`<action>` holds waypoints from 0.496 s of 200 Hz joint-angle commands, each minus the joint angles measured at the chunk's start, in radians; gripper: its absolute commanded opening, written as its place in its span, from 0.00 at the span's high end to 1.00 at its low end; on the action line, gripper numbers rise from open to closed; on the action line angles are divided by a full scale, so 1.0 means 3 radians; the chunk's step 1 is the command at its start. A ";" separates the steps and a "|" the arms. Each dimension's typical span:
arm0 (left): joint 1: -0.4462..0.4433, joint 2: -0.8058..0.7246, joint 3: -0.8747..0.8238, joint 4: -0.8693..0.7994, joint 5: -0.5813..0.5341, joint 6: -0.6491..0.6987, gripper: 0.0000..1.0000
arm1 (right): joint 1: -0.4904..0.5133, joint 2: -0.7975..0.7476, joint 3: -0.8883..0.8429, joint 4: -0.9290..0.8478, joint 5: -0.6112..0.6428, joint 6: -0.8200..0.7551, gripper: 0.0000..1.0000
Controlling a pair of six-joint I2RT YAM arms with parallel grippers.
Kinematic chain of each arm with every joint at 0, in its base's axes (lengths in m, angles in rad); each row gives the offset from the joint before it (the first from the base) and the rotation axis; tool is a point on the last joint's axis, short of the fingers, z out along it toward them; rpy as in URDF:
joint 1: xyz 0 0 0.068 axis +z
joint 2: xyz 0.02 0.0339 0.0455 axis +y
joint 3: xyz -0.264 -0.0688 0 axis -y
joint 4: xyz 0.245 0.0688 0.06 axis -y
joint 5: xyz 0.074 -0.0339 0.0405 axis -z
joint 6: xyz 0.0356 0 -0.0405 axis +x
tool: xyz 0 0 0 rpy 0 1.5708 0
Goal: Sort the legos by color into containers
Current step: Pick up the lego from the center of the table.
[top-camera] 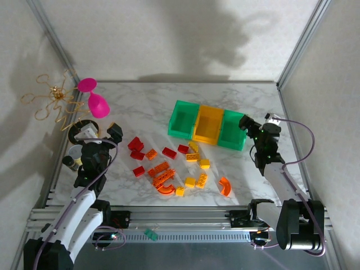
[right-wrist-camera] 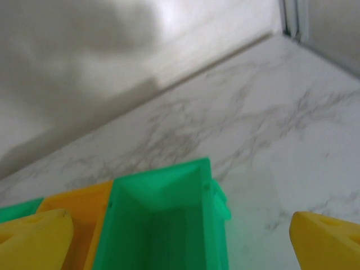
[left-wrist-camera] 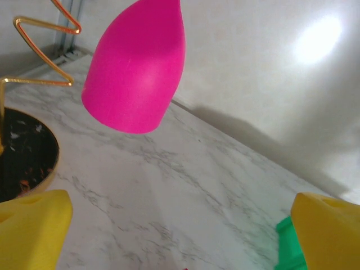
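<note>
Legos: I see the legos (top-camera: 160, 169) lying loose on the marble table (top-camera: 140, 107). They are in a bunch near the middle, closer to me than the bins. Red ones are mostly on the left, orange in the middle and yellow more to the right. One orange arch (top-camera: 225, 186) lies off on the right.
Bins: Three stand in a row just beyond the bunch, touching side to side. They are the left green bin (top-camera: 180, 133), the yellow-orange bin (top-camera: 205, 140) and the right green bin (top-camera: 230, 145).
Done so far: Nothing, I think. From above all three bins look bare inside, and every brick I can see is on the table.
Left to do: All of it, I'd say. Each color has to go into its own bin.
Right claw: The right claw (top-camera: 259, 123) is spread wide with nothing in it. It hangs just to the right of the right green bin.
Left claw: The left claw (top-camera: 101, 132) is spread wide too and holds nothing. It is at the far left, apart from the legos.
Other things: A pink goblet (top-camera: 98, 105) sits just beyond the left claw. A black-and-gold disc (left-wrist-camera: 22, 152) is beside it, and a gold wire shape (top-camera: 54, 91) is farther back.
</note>
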 commanded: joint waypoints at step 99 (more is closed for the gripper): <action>-0.0975 -0.0072 0.0420 -0.1227 0.0527 -0.0805 0.01 | 0.1290 0.0133 0.0732 -0.2193 -0.0328 -0.0134 0.02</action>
